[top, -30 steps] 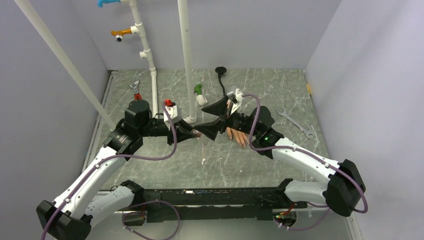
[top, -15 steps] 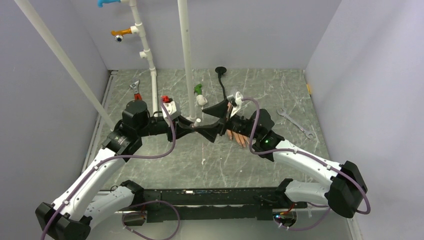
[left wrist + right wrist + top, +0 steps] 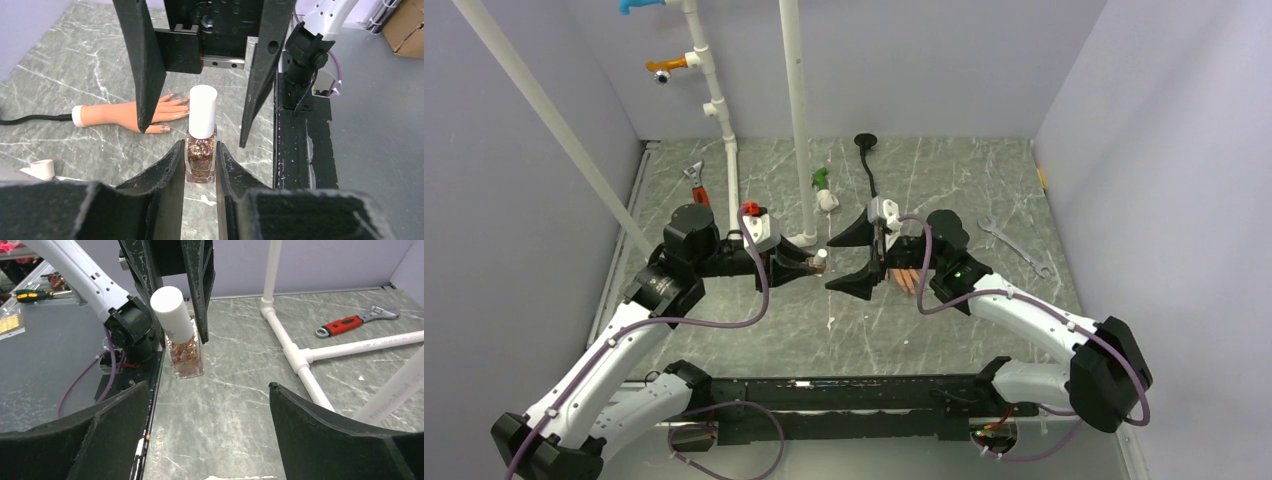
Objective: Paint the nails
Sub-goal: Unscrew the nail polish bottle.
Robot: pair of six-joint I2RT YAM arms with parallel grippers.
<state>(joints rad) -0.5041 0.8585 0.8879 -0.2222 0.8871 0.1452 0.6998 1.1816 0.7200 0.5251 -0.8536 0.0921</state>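
Handover is in hand: left gripper (image 3: 200, 152) clamps the polish bottle (image 3: 201, 162); right gripper (image 3: 209, 390), jaws wide, faces its white cap (image 3: 203, 107) and next must close on the bottle and take it over.

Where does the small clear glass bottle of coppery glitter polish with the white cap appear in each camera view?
Top external: the glitter polish bottle is mid-picture, at the tip of the left gripper.
Left wrist: the bottle is at centre, upright.
Right wrist: the bottle is upper left of centre, leaning.
Shared landmark: the left gripper clamping it.
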